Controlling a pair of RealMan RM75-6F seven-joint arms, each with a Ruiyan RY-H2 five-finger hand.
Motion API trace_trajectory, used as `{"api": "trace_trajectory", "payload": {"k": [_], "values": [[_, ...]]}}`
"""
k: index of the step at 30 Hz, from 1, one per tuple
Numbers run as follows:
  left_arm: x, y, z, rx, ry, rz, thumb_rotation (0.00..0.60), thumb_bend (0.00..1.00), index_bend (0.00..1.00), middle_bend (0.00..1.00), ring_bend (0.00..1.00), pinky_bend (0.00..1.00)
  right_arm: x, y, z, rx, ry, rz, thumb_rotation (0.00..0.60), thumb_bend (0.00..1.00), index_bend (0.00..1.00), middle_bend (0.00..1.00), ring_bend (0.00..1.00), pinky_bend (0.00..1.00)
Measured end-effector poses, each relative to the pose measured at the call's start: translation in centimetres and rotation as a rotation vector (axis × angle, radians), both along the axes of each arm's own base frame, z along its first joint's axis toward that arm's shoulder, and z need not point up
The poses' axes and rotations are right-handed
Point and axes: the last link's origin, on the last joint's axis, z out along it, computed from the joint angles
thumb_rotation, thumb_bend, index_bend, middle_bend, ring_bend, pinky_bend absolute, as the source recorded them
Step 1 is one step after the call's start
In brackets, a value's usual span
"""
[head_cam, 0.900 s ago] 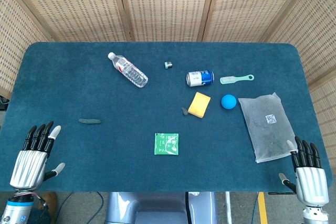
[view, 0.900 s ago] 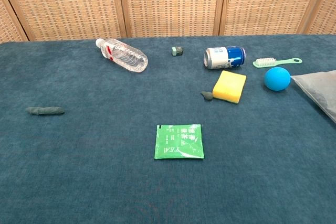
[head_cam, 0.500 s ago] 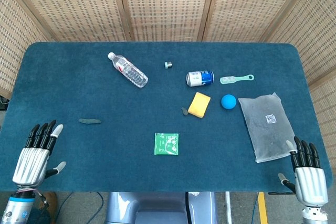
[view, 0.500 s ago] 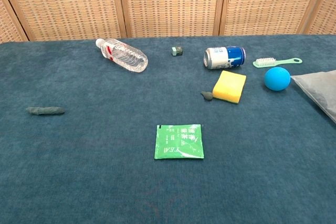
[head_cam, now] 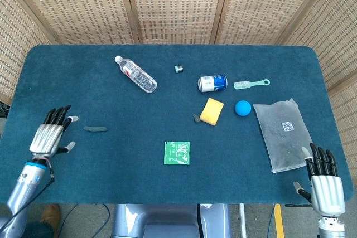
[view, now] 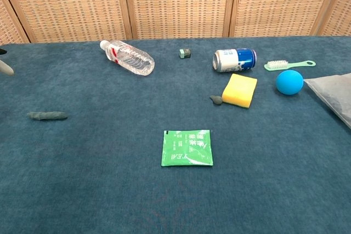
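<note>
Blue felt covers the desk in the head view, and we see our left robot hand above its near left part, fingers spread apart and holding nothing. Just to its right lies a small dark green stick, the thing nearest to it, not touched. Our right robot hand hangs at the near right corner, fingers straight and apart, also holding nothing; its fingertips are just beside the near end of a grey plastic bag, though we cannot tell whether they touch it. Farther off we see a clear water bottle lying on its side, a tiny grey cube, a blue and white can on its side, a mint brush, a yellow sponge with a small dark lump at its left edge, a blue ball and a green sachet near the middle.

From the chest view we see the dark green stick at the left, well apart from the green sachet. Only a pale fingertip of the left robot hand shows at the left edge. The right robot hand is out of this view; the grey plastic bag enters at the right edge.
</note>
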Motion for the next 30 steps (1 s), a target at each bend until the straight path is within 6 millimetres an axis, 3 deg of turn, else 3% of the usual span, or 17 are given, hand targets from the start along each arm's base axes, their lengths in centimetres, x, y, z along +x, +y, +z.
{"api": "trace_trajectory", "payload": {"k": [4,8,13,30], "values": [[-0.9,3.0,-1.2,-0.025,0.026,0.038,0.6,0.31,0.33,0.0,0.0,0.0,-0.2,-0.2,-0.2,-0.003,0.005,-0.015,0.6,0.0,0.0,0.0,0.0,0.0],[-1.2,4.3,-2.7,-0.059,0.036,0.066,0.6,0.31,0.39,0.0,0.0,0.0,-0.2,-0.2,-0.4,-0.003,0.012,-0.021,0.6,0.0,0.0,0.0,0.0,0.0],[-1.5,5.0,-4.2,-0.084,0.03,0.089,0.6,0.31,0.4,0.0,0.0,0.0,-0.2,-0.3,-0.5,-0.001,0.018,-0.026,0.6,0.0,0.0,0.0,0.0,0.0],[-1.9,6.1,-5.8,-0.097,0.013,0.138,0.6,0.34,0.46,0.0,0.0,0.0,-0.4,-0.5,-0.6,-0.002,0.02,-0.035,0.6,0.0,0.0,0.0,0.0,0.0]]}}
